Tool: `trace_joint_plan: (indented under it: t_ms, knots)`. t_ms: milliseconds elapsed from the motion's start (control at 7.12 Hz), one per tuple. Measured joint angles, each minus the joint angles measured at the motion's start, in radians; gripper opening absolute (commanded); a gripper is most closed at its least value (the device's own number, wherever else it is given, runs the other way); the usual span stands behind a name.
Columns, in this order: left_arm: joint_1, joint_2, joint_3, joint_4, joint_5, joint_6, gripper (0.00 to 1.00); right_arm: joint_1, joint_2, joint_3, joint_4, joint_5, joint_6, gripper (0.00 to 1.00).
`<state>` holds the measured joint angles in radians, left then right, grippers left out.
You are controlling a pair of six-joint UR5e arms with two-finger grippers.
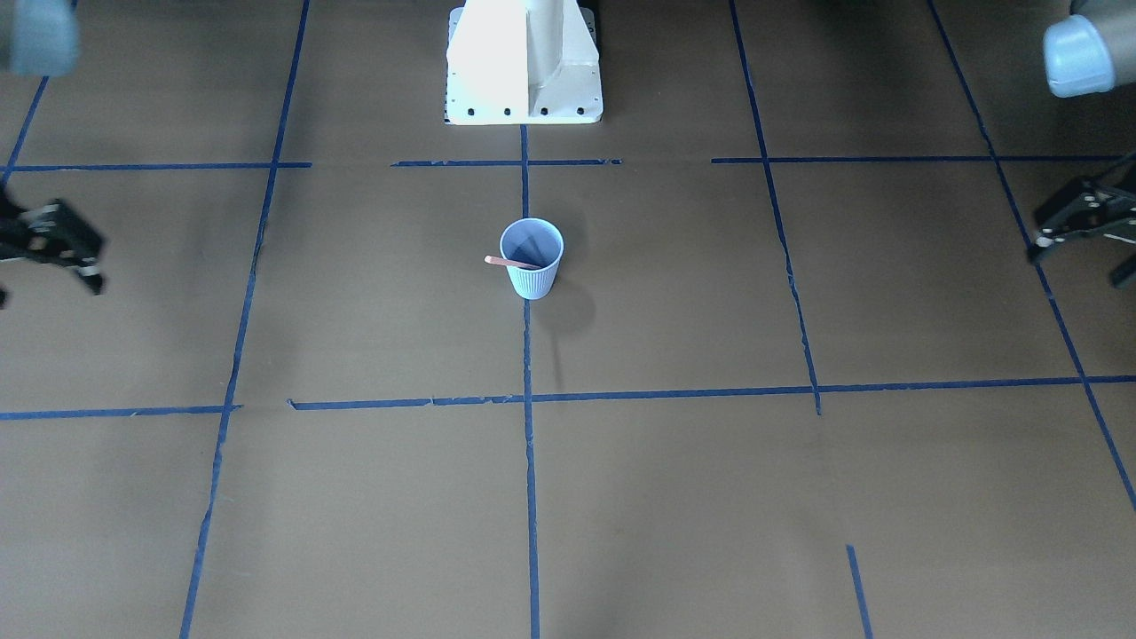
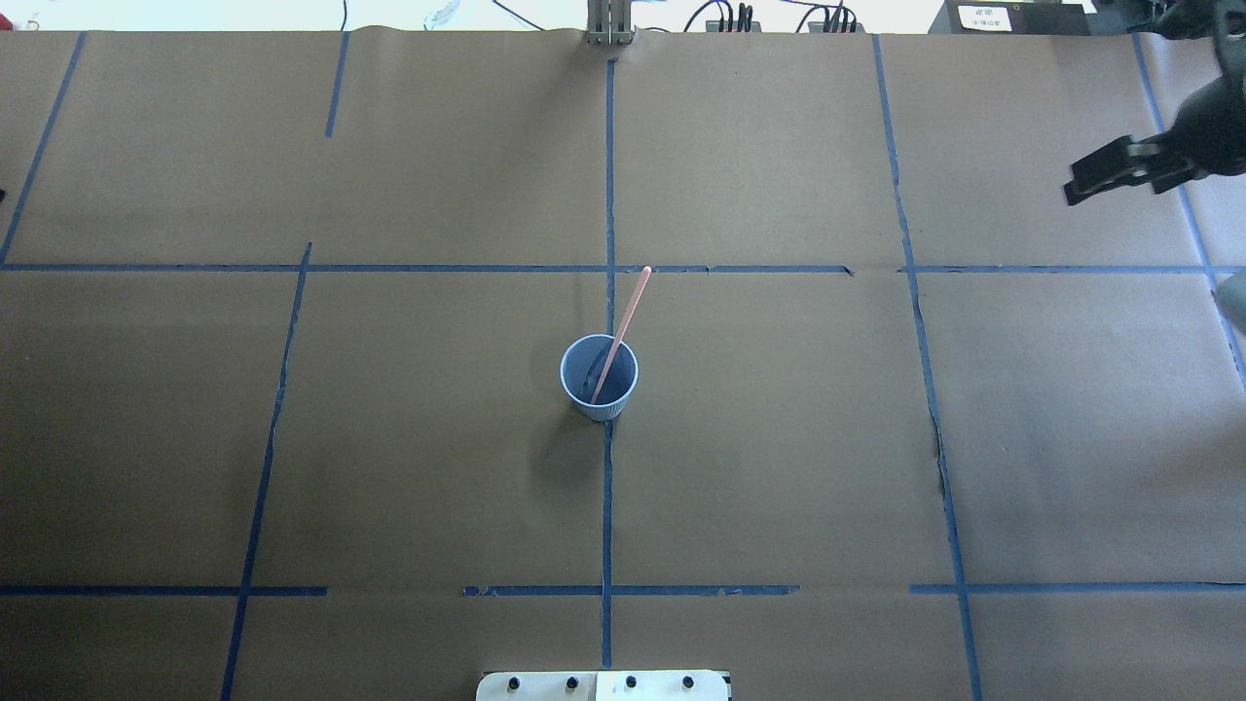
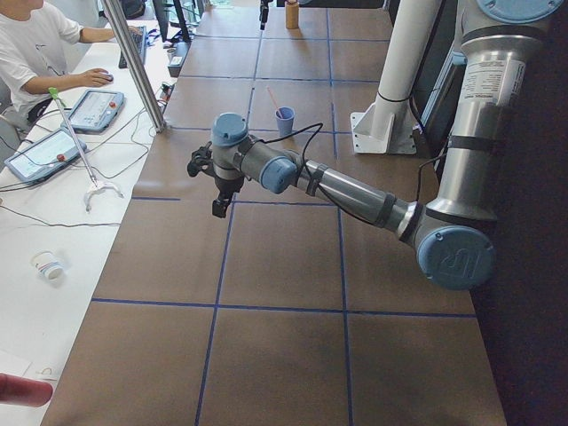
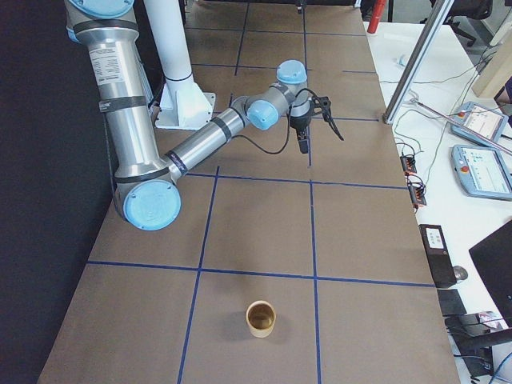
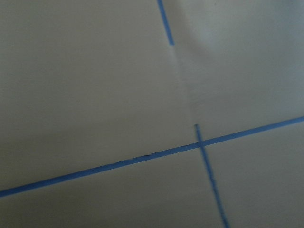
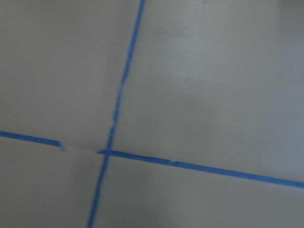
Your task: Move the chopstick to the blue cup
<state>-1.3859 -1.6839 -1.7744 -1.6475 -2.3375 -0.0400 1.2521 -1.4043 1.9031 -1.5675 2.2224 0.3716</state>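
The blue cup [image 1: 532,266] [image 2: 599,385] [image 3: 284,122] stands upright at the table's middle on a blue tape line. The pinkish chopstick [image 1: 510,262] [image 2: 628,312] [image 3: 273,99] rests inside it, leaning on the rim with its upper end sticking out. My left gripper [image 1: 1078,266] [image 3: 202,188] hovers open and empty far out to the cup's side. My right gripper [image 1: 49,280] [image 2: 1081,185] [image 4: 322,144] hovers open and empty at the opposite side. Both wrist views show only brown paper and blue tape.
The robot's white pedestal [image 1: 524,80] stands behind the cup. A brown cup [image 4: 260,318] sits near the table's right end. A person sits at a side desk [image 3: 53,213] with teach pendants [image 3: 93,108] and a small white cup [image 3: 49,266].
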Motion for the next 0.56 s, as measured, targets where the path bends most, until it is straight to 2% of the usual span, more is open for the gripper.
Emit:
trace_joint_plan:
  t_ms: [140, 281, 562]
  knots:
    - [-0.071, -0.003, 0.045, 0.103, 0.001, 0.177, 1.0, 0.107, -0.003, -0.076, -0.075, 0.035, -0.245, 1.0]
    - [-0.115, -0.006, 0.07, 0.191, 0.001, 0.275, 1.0, 0.193, -0.001, -0.174, -0.128, 0.06, -0.455, 1.0]
    - [-0.146, -0.003, 0.073, 0.34, -0.004, 0.321, 1.0, 0.3, -0.006, -0.348, -0.192, 0.136, -0.649, 1.0]
